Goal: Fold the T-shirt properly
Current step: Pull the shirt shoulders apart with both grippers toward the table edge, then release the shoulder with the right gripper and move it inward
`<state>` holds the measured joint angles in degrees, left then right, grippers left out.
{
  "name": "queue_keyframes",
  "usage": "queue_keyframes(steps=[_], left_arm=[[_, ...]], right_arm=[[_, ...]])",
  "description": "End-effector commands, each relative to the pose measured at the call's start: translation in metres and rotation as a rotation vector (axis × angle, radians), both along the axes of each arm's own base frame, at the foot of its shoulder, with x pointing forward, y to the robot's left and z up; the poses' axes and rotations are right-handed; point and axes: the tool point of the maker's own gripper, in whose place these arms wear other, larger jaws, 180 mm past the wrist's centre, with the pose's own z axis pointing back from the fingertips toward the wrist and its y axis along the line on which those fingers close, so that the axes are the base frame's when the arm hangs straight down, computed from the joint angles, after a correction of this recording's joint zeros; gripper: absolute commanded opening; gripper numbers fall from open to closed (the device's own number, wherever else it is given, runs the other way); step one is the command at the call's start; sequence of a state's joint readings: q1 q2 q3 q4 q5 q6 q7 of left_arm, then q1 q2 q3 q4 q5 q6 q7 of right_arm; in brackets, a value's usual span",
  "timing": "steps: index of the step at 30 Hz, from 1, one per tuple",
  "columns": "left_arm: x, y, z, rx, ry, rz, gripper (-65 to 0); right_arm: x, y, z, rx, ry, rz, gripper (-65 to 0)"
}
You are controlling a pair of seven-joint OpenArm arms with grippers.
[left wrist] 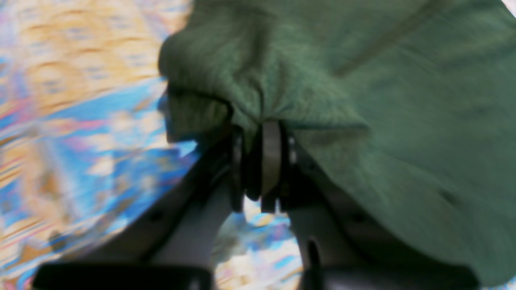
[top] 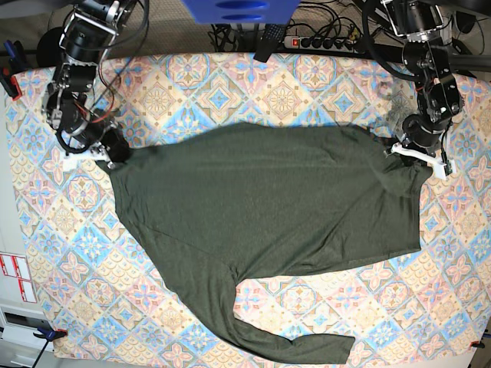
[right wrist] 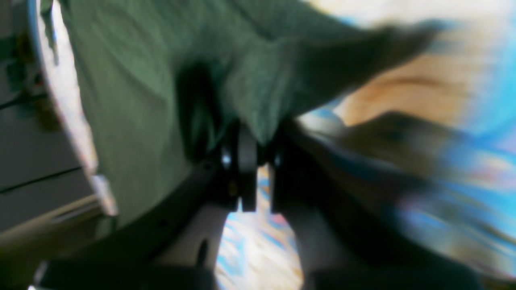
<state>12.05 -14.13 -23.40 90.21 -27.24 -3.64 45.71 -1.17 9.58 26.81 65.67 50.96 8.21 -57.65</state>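
On a patterned tablecloth [top: 230,84]: one T-shirt [top: 268,199], dark olive green, spread across the middle, one long sleeve [top: 284,341] trailing toward the lower edge. Two arms, one at each upper corner of the garment. At the left of the base view, the right gripper [right wrist: 258,161], clamped on a bunched fold of shirt fabric. At the right of the base view, the left gripper [left wrist: 264,161], likewise pinched tight on a gathered corner of the shirt. At the lower left edge of the base view, one white-and-red object near cables.
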Motion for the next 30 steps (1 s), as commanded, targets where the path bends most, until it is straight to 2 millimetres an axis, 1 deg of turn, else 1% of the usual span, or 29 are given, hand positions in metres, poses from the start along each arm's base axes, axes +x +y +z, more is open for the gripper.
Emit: queue_keyframes(steps=[1,4,6,8,11,13,15,19,21,24,26,27,28,30], left_arm=[[0.008,0.007,0.013,0.031,-0.044,0.001,-65.0],[0.006,0.014,0.015,0.050,-0.038,-0.003,-65.0],[-0.003,0.019,0.011,0.065,-0.015,-0.007,-65.0],[-0.007,0.019,0.010,0.066,-0.006,-0.008,-65.0],[-0.020,0.019,0.002,0.067,0.023,-0.009,-65.0],[-0.026,0.019,-0.002,0.066,0.037,-0.010,-65.0],[-0.039,0.019,-0.009,0.066,0.068,-0.013,-65.0],[-0.055,0.017,-0.017,0.063,0.105,-0.014,-65.0],[-0.063,0.017,-0.021,0.063,0.123,-0.015,-65.0],[-0.069,0.016,-0.024,0.063,0.136,-0.036,-65.0],[-0.069,0.014,-0.023,0.062,0.134,-0.053,-65.0],[-0.068,0.014,-0.024,0.062,0.133,-0.053,-65.0],[-0.068,0.014,-0.023,0.063,0.132,-0.054,-65.0],[-0.067,0.015,-0.023,0.071,0.133,-0.055,-65.0]], right_arm=[[0.011,-0.020,0.017,-0.052,-0.055,-0.017,-61.5],[0.001,-0.028,0.021,-0.090,-0.055,-0.008,-61.5],[-0.006,-0.035,0.024,-0.116,-0.054,-0.005,-61.5],[-0.016,-0.048,0.026,-0.135,-0.050,-0.033,-61.5],[-0.032,-0.059,0.026,-0.155,-0.035,-0.056,-61.5],[-0.042,-0.062,0.024,-0.163,-0.020,-0.061,-61.5],[-0.052,-0.066,0.023,-0.171,-0.007,-0.068,-61.5],[-0.064,-0.066,0.020,-0.183,0.014,-0.060,-61.5],[-0.068,-0.067,0.023,-0.194,0.013,-0.053,-61.5],[-0.071,-0.067,0.028,-0.214,0.004,-0.042,-61.5],[-0.068,-0.064,0.034,-0.227,-0.011,-0.023,-61.2],[-0.068,-0.062,0.037,-0.231,-0.013,-0.008,-60.7],[-0.066,-0.055,0.040,-0.227,-0.013,0.022,-59.1],[-0.060,-0.043,0.048,-0.229,-0.028,0.078,-55.0]])
